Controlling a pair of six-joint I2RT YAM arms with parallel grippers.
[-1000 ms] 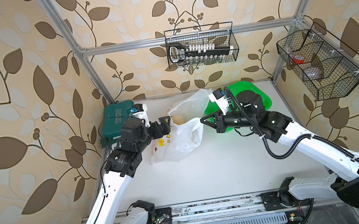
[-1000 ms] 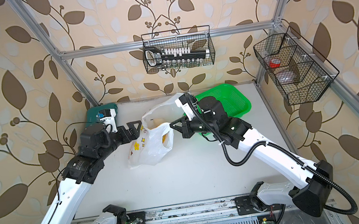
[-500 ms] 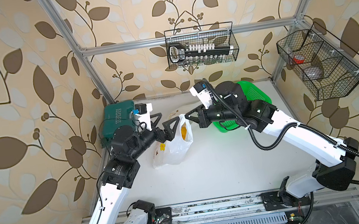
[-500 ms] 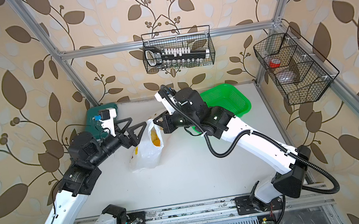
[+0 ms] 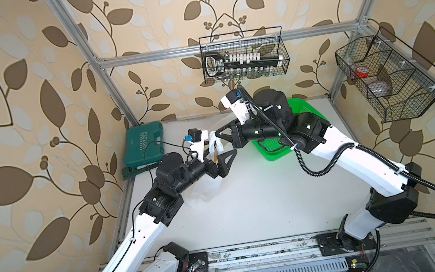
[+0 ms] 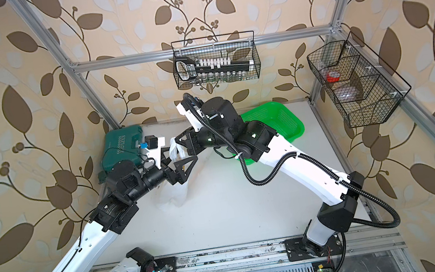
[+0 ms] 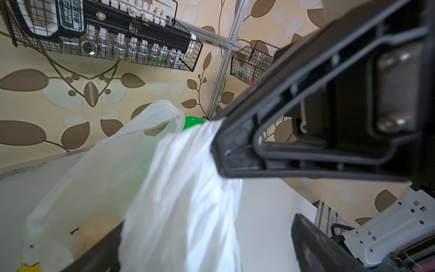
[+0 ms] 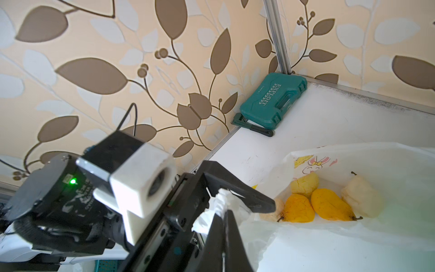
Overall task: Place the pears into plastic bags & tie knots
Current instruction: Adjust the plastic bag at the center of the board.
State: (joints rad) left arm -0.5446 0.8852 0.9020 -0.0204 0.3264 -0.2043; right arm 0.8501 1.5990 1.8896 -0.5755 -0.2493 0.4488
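Top views first. The white plastic bag sits on the bench toward the back left, between the green tool case and the green basket. My right gripper has its fingers pinched together on the bag's bunched handle and holds it up above the bag body. My left gripper is right next to it. Its fingers are spread as wide as they go, one on either side of that handle, and aren't squeezing anything. It's the same layout in both top views. From up here the lettering on the case only partly reads. The tool rack in the wire basket on the back wall has writing too small to make out.

Left wrist view: the right gripper is clamped on the white film, which fans down between my left fingers. There's a green-and-white label in the wire basket, too blurry to read.

Right wrist view: this one looks straight into the bag. Five pears are huddled at the bottom, two orange-yellow and the rest pale. A bunny print shows on the bag wall. The tool case in the bench corner clearly reads "EXPLOIT" in white.
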